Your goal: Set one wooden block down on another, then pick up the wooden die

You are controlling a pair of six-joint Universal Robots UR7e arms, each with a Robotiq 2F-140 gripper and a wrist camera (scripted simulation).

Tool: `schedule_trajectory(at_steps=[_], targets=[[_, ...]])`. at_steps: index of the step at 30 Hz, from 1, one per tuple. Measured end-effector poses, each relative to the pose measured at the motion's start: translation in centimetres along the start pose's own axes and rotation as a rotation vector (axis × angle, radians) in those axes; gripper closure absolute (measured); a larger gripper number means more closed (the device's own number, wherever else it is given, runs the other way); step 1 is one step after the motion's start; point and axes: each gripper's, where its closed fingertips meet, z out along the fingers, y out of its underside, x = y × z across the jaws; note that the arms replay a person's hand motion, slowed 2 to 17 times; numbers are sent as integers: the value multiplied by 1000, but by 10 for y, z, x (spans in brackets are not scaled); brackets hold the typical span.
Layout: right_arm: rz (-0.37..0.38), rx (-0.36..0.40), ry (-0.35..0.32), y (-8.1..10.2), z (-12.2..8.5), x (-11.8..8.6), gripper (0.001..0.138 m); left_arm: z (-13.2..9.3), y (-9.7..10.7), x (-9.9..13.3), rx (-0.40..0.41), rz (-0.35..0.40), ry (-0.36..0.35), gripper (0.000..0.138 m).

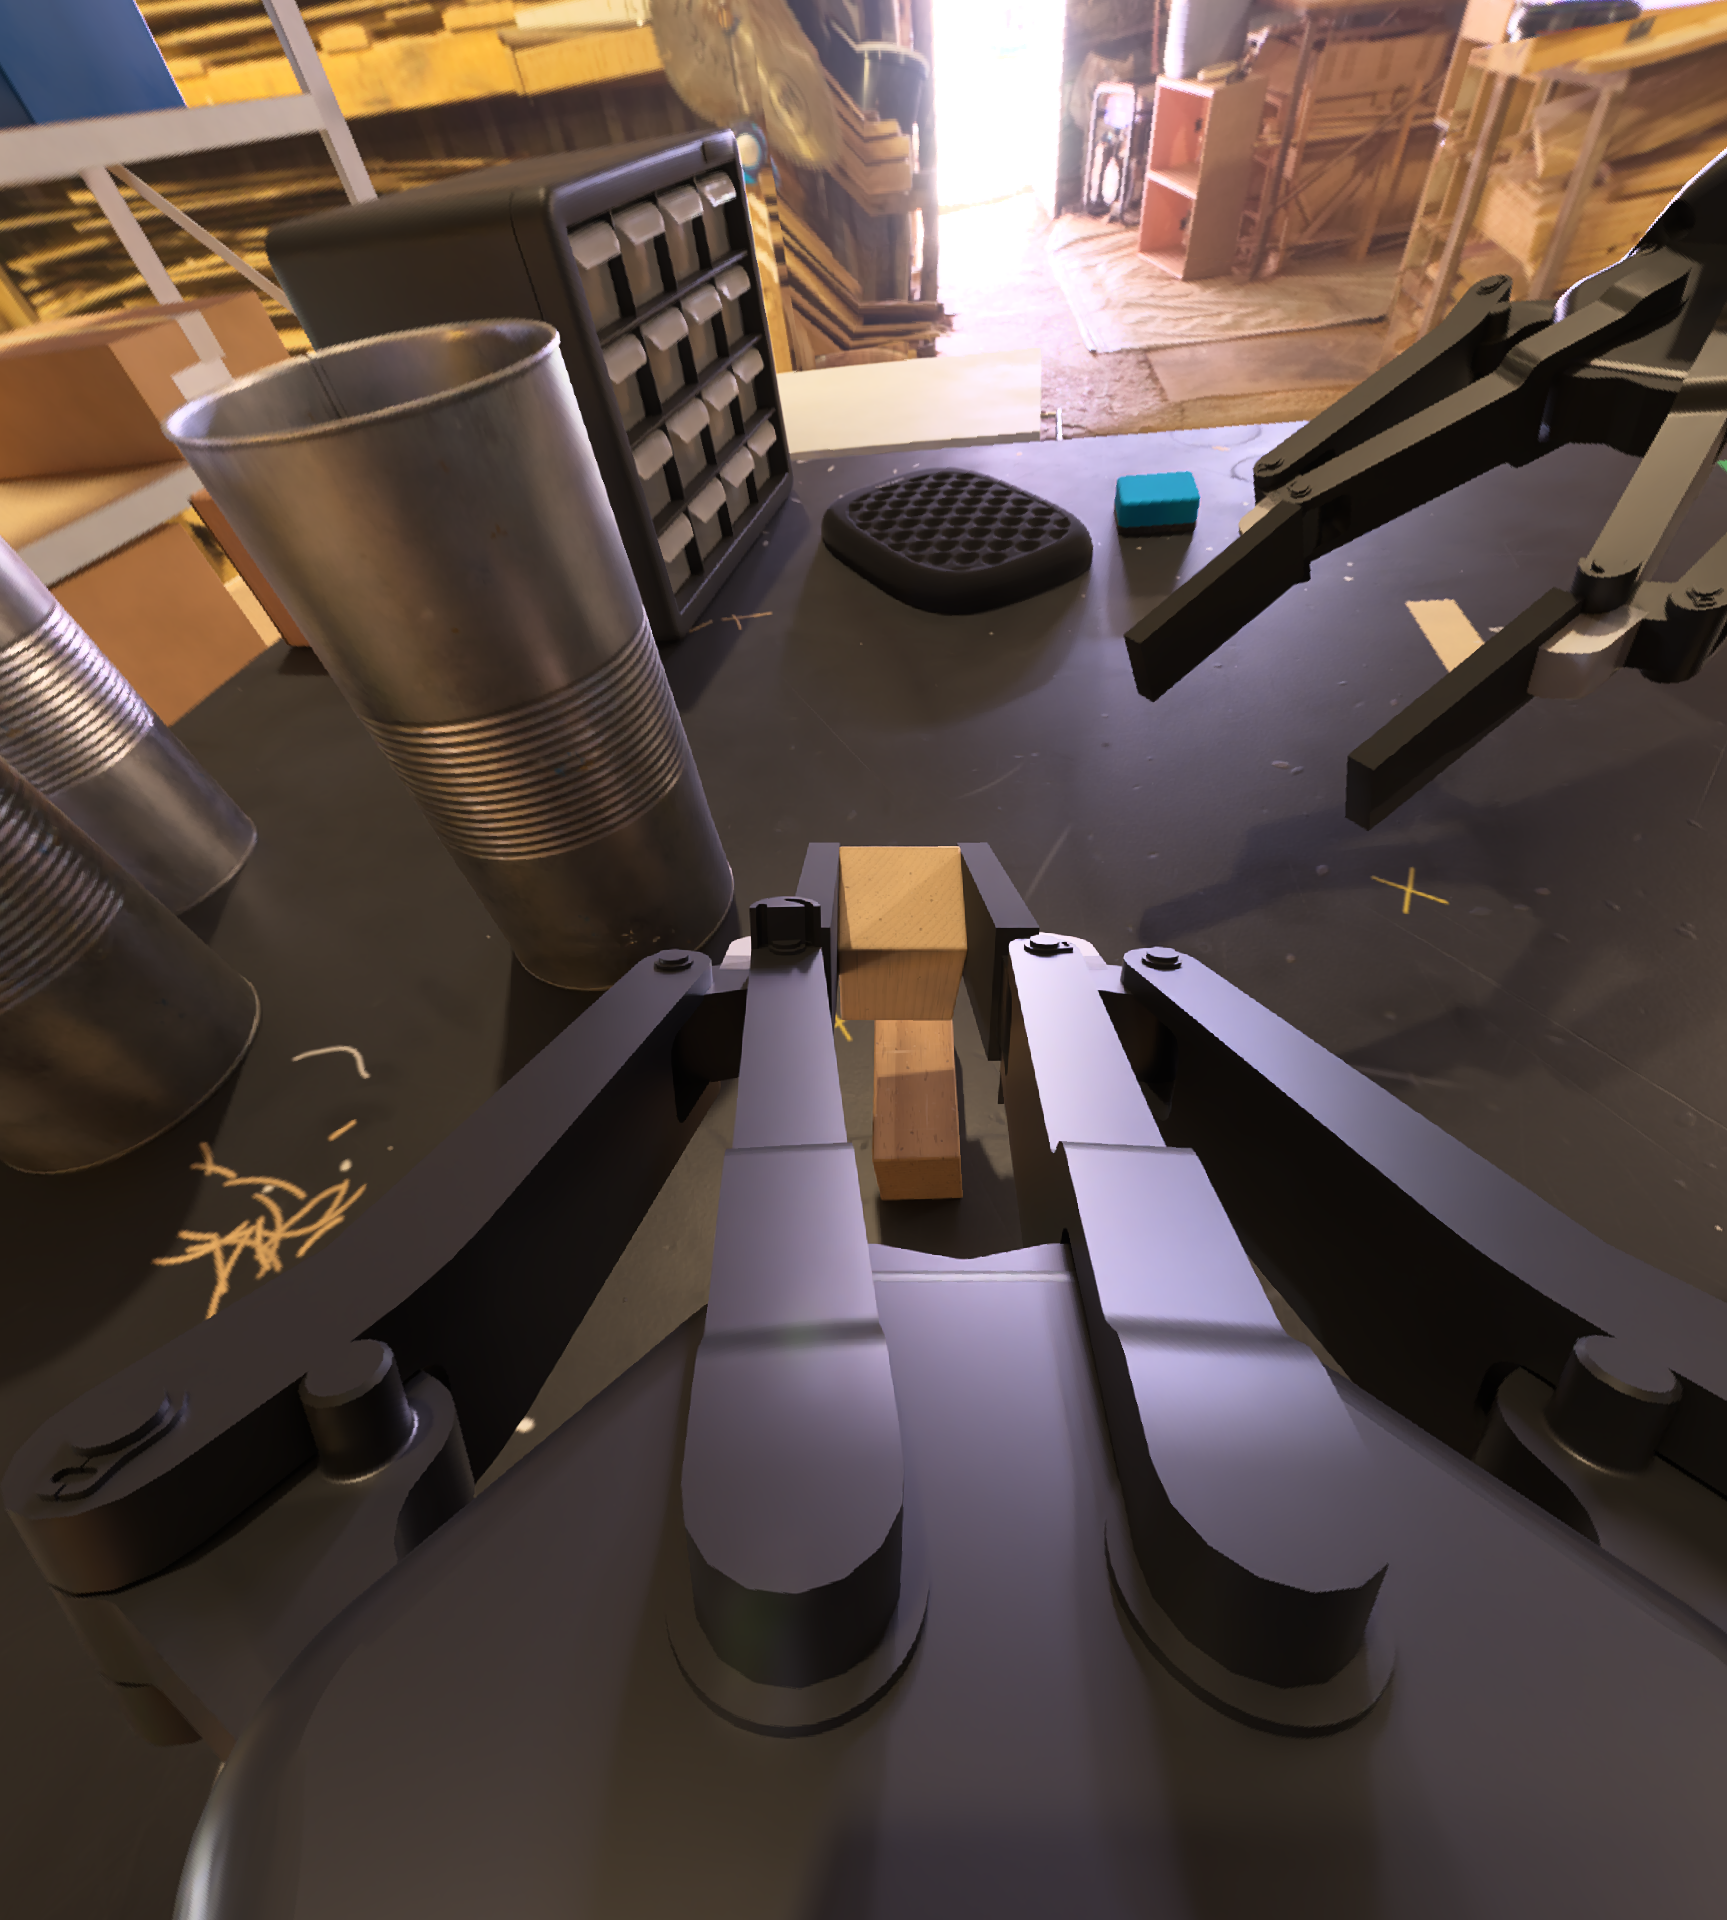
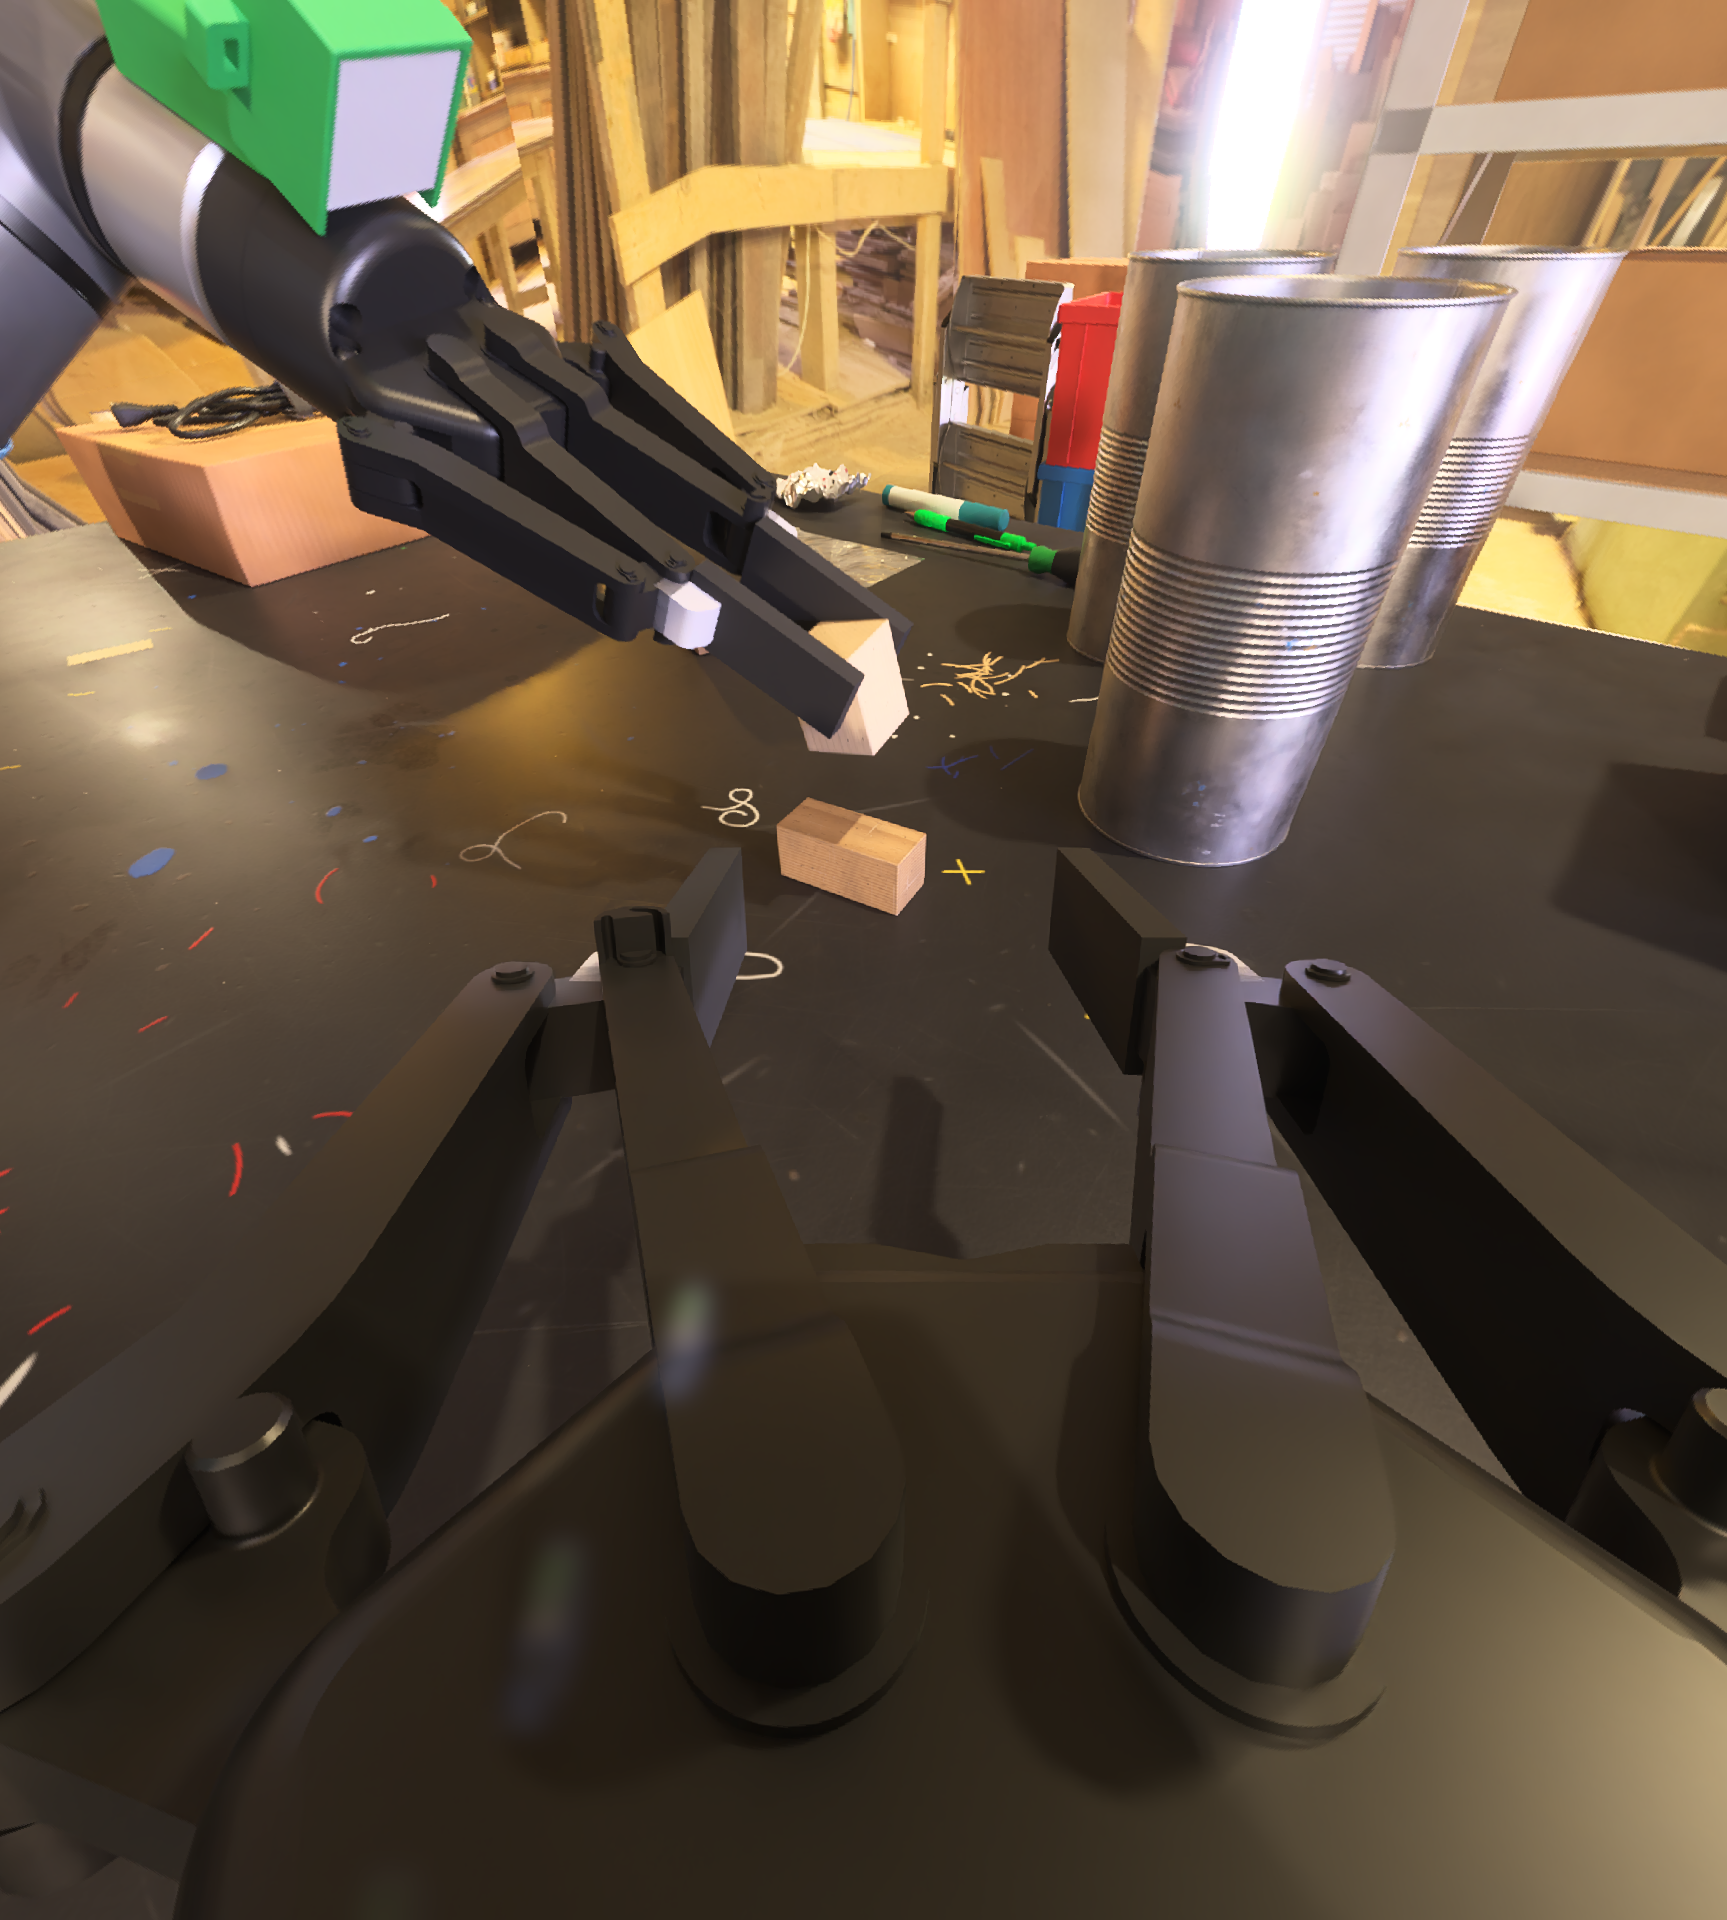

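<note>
Light, stiff wooden block (image 1: pixel 898 928) pinched across flat sides by left gripper (image 1: pixel 900 914); right gripper (image 2: pixel 895 914) wide, empty.

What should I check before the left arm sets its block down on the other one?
1. Left gripper shut on held block: ok.
2. Held block clear of table: ok.
3. Lying block free, nothing on top: ok.
4. Held block lined up over it: cannot tell.
5. Right gripper open, apart from lying block: ok.
6. Nearest metal can apart from lying block: ok.
</note>
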Motion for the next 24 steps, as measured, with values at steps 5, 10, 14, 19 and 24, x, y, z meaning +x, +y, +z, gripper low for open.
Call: schedule_trajectory(at_steps=[5, 10, 14, 19, 24], targets=[[1, -1, -5, 0, 1, 0, 61, 6, 12, -2, -24, -27, 22, 109], [4, -3, -5, 0, 3, 0, 61, 8, 18, -3, -37, -39, 41, 109], [10, -3, -10, 1, 4, 0, 61, 8, 20, -4, -38, -43, 45, 109], [9, -5, -18, 1, 6, -1, 61, 9, 20, -2, -28, -47, 63, 109], [2, -10, -17, 3, 7, -1, 61, 11, 23, -1, -42, -35, 73, 109]])
